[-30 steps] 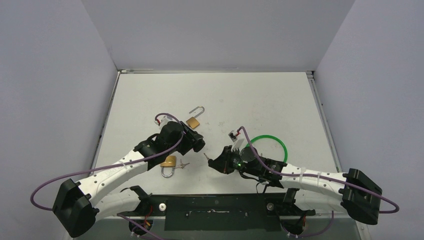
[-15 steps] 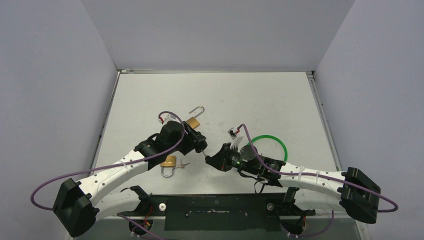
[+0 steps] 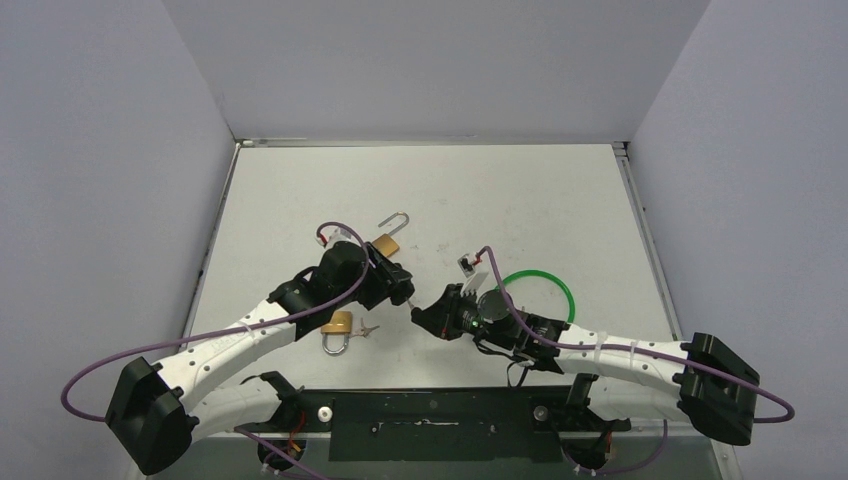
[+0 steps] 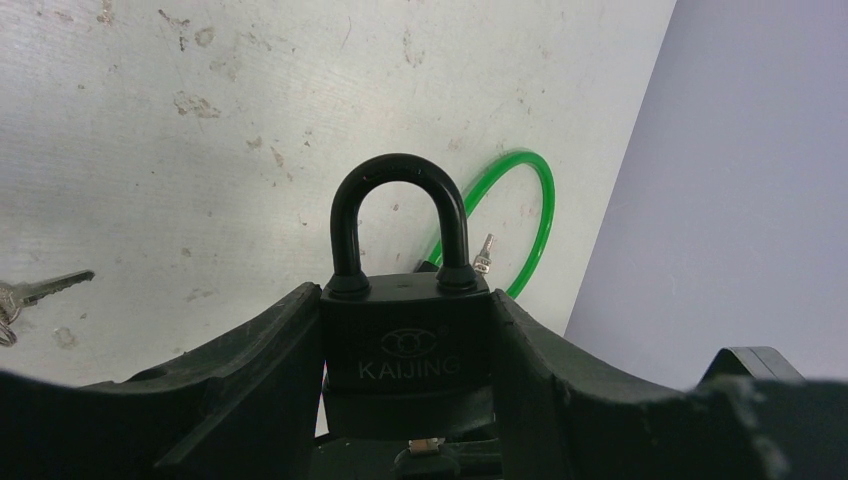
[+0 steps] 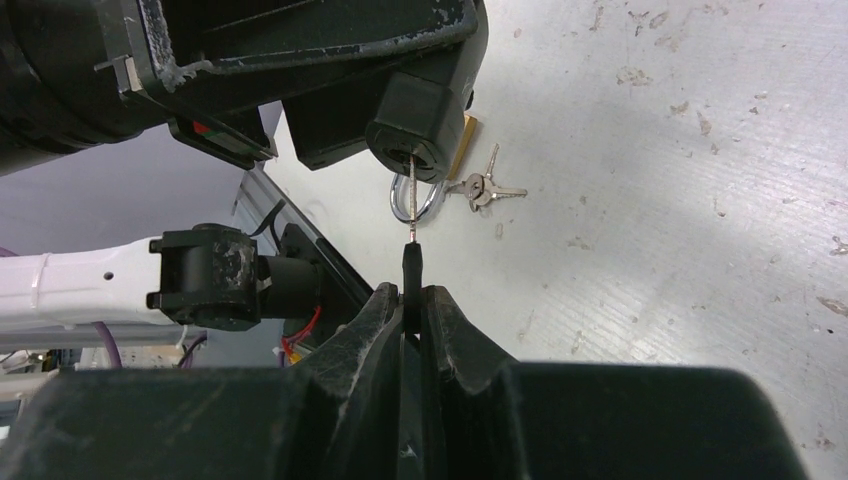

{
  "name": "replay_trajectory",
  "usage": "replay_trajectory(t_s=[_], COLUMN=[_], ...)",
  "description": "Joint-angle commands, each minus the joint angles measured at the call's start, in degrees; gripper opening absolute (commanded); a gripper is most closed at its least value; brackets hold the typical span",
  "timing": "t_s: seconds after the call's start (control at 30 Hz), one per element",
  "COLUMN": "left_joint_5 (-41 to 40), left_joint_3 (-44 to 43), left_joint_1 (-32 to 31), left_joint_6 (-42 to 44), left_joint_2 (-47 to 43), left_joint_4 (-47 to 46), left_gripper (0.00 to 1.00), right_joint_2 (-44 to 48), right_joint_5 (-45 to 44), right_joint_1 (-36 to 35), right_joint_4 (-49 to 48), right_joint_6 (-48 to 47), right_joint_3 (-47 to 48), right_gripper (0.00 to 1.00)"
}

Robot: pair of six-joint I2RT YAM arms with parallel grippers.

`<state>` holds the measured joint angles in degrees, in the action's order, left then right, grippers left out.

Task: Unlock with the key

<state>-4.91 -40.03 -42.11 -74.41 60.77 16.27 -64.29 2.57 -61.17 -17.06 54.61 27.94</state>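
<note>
R gripper (image 5: 412,300) clamps key (image 5: 411,225), tip at keyway (image 5: 412,156) of KAIJING padlock (image 4: 405,350) held by L gripper (image 3: 396,286); keep blade coaxial, push straight, then twist.

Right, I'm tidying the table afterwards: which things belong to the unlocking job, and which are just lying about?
In use: black padlock in left fingers; black-headed steel key in right fingers.
Lying about: open-shackled brass padlock; second brass padlock; small silver keys; green cable loop.

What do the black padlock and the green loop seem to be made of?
Black padlock: probably metal under a matte black coating; embossed lettering, smooth shackle. Green loop: likely a cable in a glossy green plastic sheath; a bare metal tip shows.
</note>
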Motion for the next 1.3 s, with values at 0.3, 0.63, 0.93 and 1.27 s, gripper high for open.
replay_trajectory(t_s=[0.3, 0.63, 0.93, 1.27], left_joint_5=[0.35, 0.67, 1.93, 2.63], left_joint_3=[0.51, -0.2, 0.02, 4.71], left_joint_1=[0.1, -0.25, -0.69, -0.34], left_joint_6=[-1.27, -2.16, -3.64, -1.0], left_joint_2=[-2.07, -1.45, -2.32, -5.36], left_joint_4=[-8.36, -7.36, -8.65, -22.03], left_gripper=[0.0, 0.0, 0.0, 0.0], right_joint_2=[-6.79, -14.02, -19.45, -12.94], right_joint_5=[-2.98, -8.21, -6.59, 14.78], right_joint_1=[3.81, 4.15, 8.4, 13.89], right_joint_4=[6.55, 12.19, 3.76, -20.46], right_joint_6=[7.3, 2.78, 1.96, 26.26], right_joint_3=[11.04, 19.34, 21.58, 7.94], right_gripper=[0.0, 0.0, 0.0, 0.0])
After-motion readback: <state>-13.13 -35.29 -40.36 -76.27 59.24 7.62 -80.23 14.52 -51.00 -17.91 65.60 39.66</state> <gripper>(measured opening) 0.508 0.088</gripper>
